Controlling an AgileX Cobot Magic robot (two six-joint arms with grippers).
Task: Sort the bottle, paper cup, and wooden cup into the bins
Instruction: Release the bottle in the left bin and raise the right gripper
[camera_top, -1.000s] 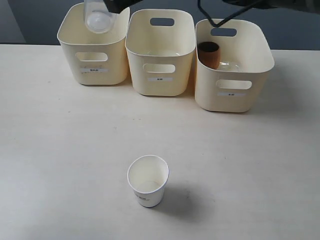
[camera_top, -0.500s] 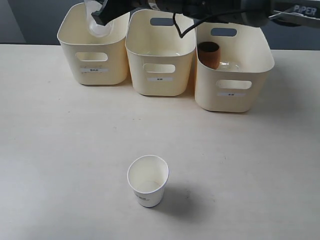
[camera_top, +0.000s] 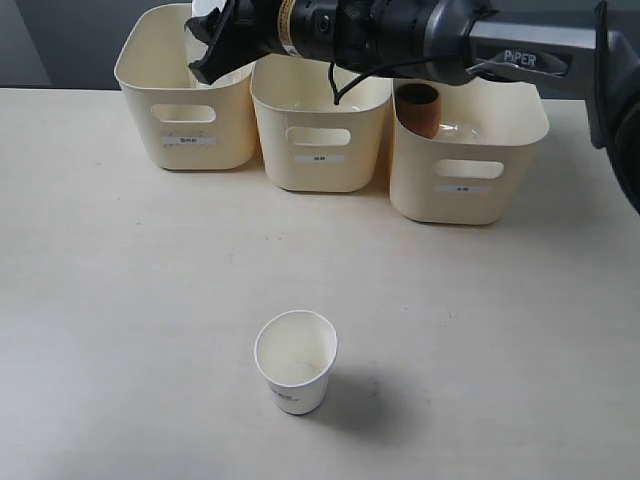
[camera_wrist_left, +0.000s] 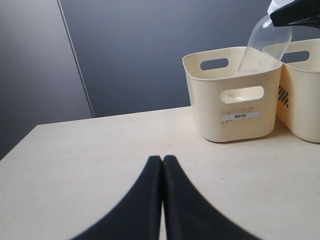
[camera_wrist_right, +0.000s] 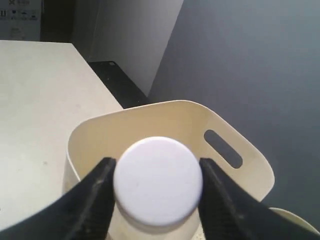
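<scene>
My right gripper (camera_top: 208, 52) reaches across to the left bin (camera_top: 185, 135) and is shut on the bottle's white cap (camera_wrist_right: 157, 182). The clear bottle (camera_wrist_left: 264, 47) hangs tilted, its lower end inside that bin's mouth. In the exterior view the fingers hide most of it. The wooden cup (camera_top: 419, 108) stands in the right bin (camera_top: 470, 185). The middle bin (camera_top: 320, 140) shows nothing inside. The white paper cup (camera_top: 296, 360) stands upright on the table, near the front. My left gripper (camera_wrist_left: 162, 159) is shut on nothing, high over the table, well short of the left bin (camera_wrist_left: 235, 107).
The right arm (camera_top: 480, 40) stretches over the middle and right bins' back rims. A dark wall stands behind the bins. The pale table (camera_top: 120, 300) runs wide around the paper cup.
The right arm has come further into view and lower over the bins, and the bottle has sunk from above the left bin's rim into its mouth. The cups have not moved.
</scene>
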